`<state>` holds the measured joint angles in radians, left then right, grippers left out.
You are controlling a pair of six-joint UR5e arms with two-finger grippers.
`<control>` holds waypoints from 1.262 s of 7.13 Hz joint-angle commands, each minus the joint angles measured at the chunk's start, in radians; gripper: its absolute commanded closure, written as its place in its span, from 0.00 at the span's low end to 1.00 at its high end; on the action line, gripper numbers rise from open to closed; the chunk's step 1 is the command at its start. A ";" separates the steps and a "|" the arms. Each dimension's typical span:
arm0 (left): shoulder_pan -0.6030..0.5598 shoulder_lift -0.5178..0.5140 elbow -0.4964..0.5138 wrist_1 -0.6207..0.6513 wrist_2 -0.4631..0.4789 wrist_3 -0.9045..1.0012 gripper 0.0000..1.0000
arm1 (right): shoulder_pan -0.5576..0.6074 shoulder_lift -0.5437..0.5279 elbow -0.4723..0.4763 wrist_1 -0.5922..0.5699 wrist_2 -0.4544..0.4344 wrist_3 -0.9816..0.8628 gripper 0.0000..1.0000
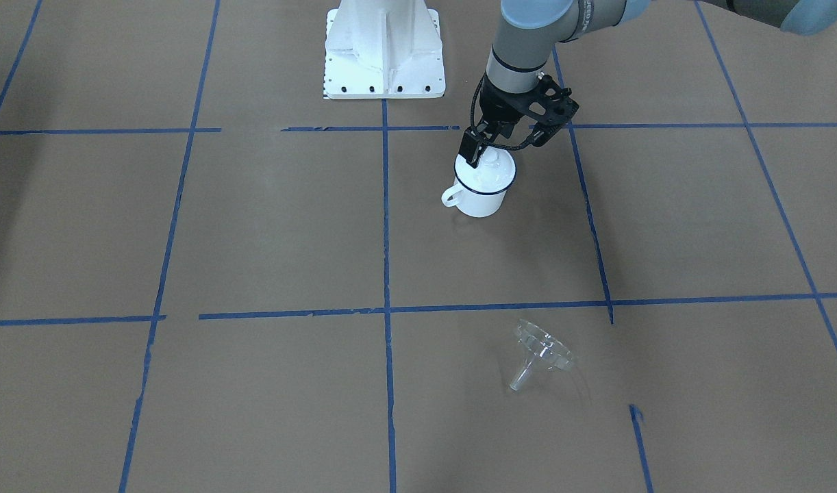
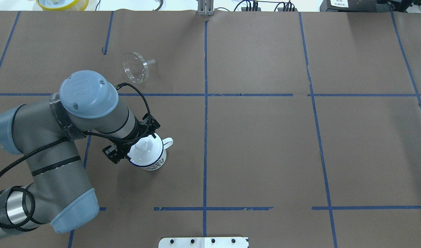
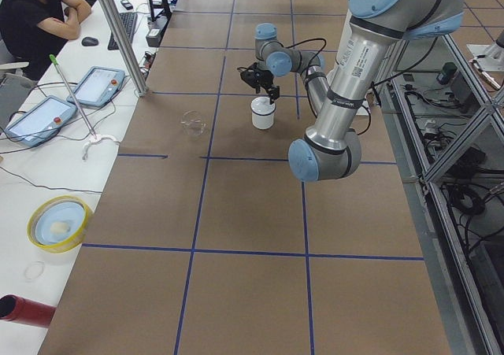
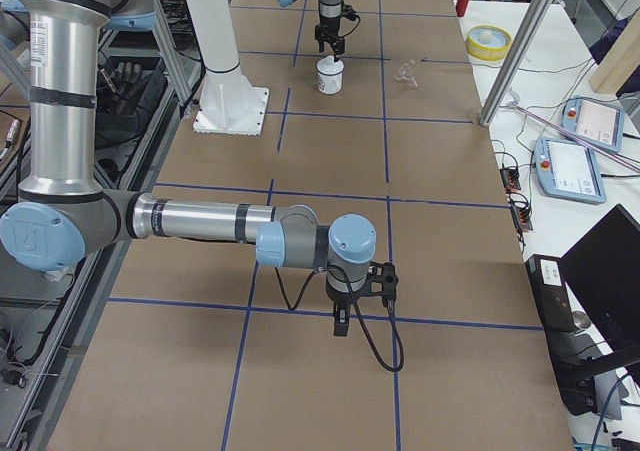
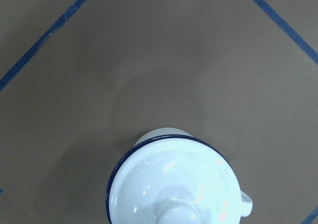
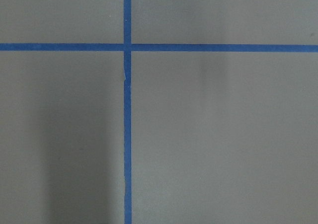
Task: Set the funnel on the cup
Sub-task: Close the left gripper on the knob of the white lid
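Observation:
The white mug with a dark blue rim stands upright, and a round white knobbed lid sits on it. It also shows in the overhead view. My left gripper is right over the lid. One finger presses against the knob, and the gripper is still open. The left wrist view shows the lid seated on the mug. The clear funnel lies on its side on the table, well apart from the mug. My right gripper hangs over bare table far from both. It is open.
The white robot base plate is just behind the mug. A yellow bowl sits at the far left edge. A side bench with tablets and a seated operator is beyond the table's far edge.

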<state>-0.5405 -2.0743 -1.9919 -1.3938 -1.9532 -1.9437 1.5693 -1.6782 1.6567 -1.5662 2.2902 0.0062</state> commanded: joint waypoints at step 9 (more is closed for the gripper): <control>-0.001 -0.003 -0.010 0.002 0.002 0.011 1.00 | 0.000 0.000 0.000 0.000 0.000 0.000 0.00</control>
<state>-0.5396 -2.0780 -1.9865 -1.3946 -1.9497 -1.9346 1.5693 -1.6782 1.6566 -1.5662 2.2902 0.0062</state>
